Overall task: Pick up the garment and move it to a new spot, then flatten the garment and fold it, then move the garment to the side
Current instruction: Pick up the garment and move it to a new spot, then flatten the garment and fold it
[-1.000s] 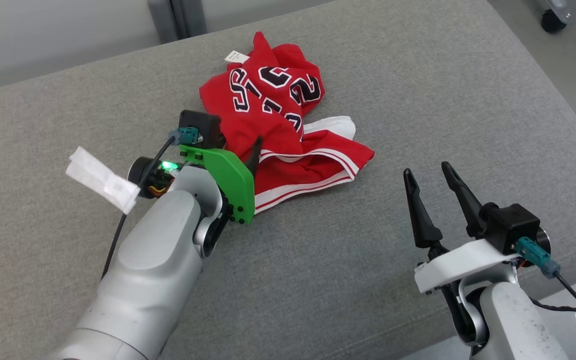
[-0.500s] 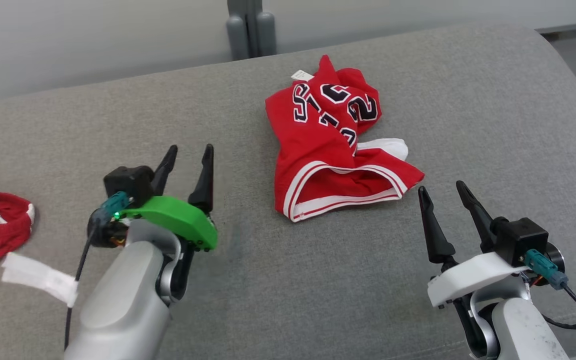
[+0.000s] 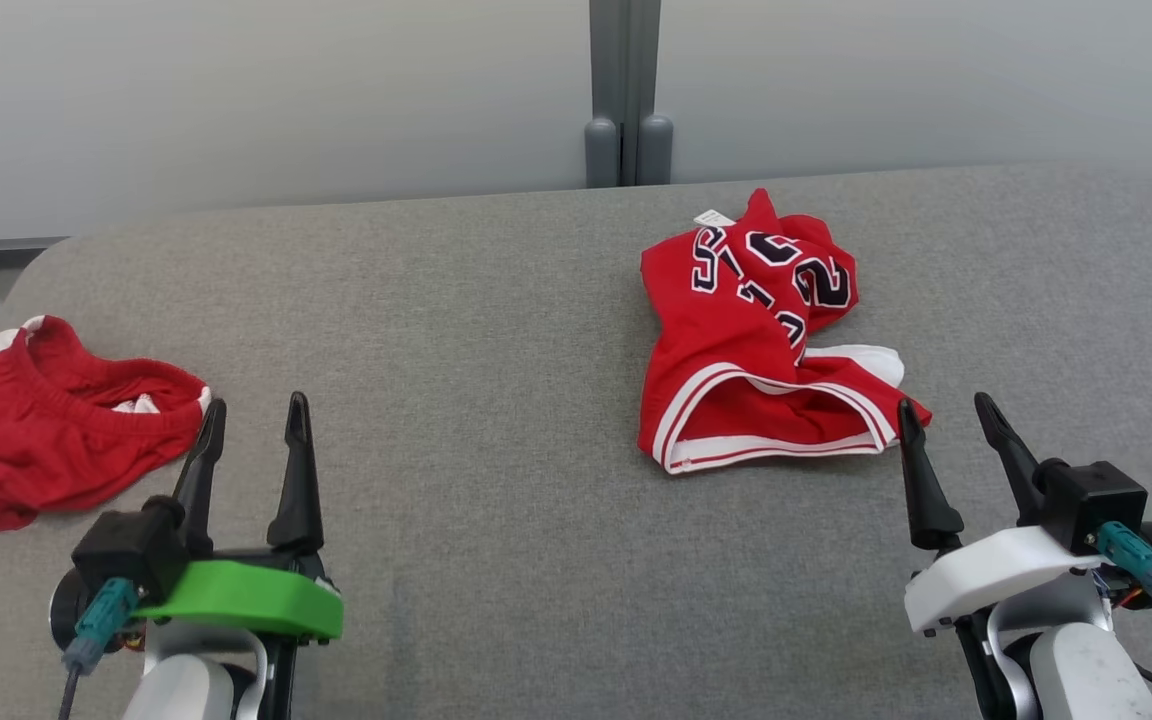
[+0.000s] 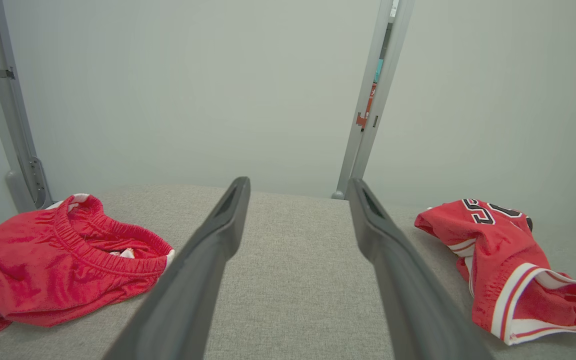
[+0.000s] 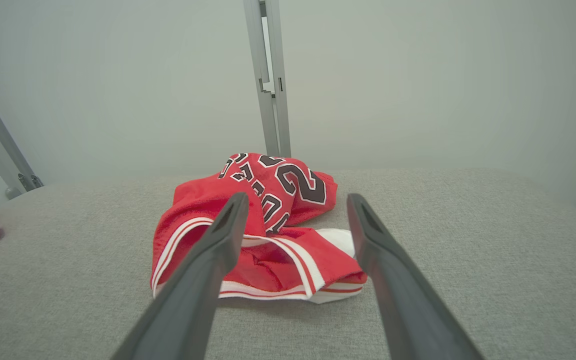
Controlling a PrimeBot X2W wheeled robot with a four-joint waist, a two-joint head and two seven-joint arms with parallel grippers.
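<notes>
Crumpled red white-trimmed jersey (image 3: 736,370) lies right of centre on the grey fabric cushion (image 3: 496,350). The left gripper (image 3: 254,410) has drawn back from it, wide and empty, and the right gripper (image 3: 942,402) is likewise. Flattening is probably next.

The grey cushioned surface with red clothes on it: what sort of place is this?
Likely a lab or test bay, not a home: pale wall panels joined by a grey metal post stand behind the grey padded surface, where a crumpled red jersey and red shorts lie apart.

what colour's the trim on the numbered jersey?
White with a thin red stripe, edging the crumpled red numbered jersey; right wrist view shows it best.
</notes>
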